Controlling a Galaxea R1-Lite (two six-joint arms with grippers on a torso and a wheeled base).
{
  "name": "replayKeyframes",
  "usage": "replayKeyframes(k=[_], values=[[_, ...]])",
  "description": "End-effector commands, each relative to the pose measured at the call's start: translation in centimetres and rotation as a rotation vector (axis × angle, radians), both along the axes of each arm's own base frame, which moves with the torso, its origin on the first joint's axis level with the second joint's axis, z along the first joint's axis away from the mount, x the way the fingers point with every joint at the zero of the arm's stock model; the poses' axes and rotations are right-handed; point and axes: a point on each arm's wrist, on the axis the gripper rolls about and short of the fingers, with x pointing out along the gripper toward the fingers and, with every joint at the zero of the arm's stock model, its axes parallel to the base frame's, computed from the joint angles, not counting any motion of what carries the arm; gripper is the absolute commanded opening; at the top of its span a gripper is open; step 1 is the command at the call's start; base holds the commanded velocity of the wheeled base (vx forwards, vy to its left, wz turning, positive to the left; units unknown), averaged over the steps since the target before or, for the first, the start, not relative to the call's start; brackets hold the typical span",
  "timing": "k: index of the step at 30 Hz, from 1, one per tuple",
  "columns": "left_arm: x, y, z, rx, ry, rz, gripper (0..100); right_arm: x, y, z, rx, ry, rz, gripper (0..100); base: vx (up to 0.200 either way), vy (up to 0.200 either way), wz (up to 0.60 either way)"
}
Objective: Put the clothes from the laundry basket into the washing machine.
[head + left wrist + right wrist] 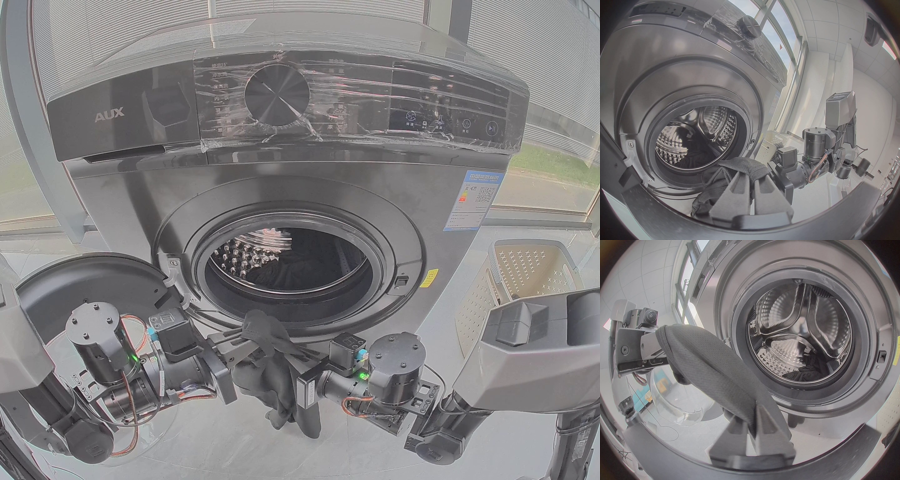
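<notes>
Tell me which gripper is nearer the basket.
Right. The right gripper holds the dark garment before the washer, on the basket's side; the left gripper grips the same garment farther off, by the open door.

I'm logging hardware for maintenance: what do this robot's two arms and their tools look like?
The left arm and right arm are black and dark grey, with round, screw-capped joint housings, looping orange cables, green lights and a boxy black wrist camera. The left tool and right tool each have two grey wedge-shaped fingers.

Black motors (pixel 94 331), orange cables (pixel 128 400), grey shells (pixel 531 356).
</notes>
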Motion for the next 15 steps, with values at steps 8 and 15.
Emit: replayKeyframes(k=[8, 15], values=[[-0.4, 0.1, -0.7, 0.014, 0.036, -0.012, 100, -0.5, -0.2, 1.4, 0.028, -0.019, -0.001, 0, 0.0, 0.0, 0.0], [0.4, 0.4, -1.5, 0.025, 0.065, 0.017, 100, -1.5, -1.3, 3.0, 0.047, -0.024, -0.004, 0, 0.0, 0.0, 0.0]])
